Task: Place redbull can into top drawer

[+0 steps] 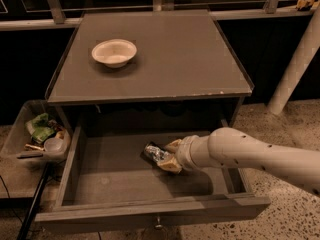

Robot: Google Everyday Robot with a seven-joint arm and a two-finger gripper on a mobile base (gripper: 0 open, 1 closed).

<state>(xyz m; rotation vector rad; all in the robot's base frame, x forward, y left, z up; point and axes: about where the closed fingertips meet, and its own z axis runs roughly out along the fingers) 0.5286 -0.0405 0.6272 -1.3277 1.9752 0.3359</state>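
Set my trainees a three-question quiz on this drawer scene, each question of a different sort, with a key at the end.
1. True or false: the white bowl stands on the cabinet top.
2. Where is the claw? A: above the bowl. B: inside the open top drawer. C: resting on the cabinet top.
3. Fill the gap: the claw is letting go of the ____.

Key
1. True.
2. B.
3. redbull can, resting on the drawer floor.
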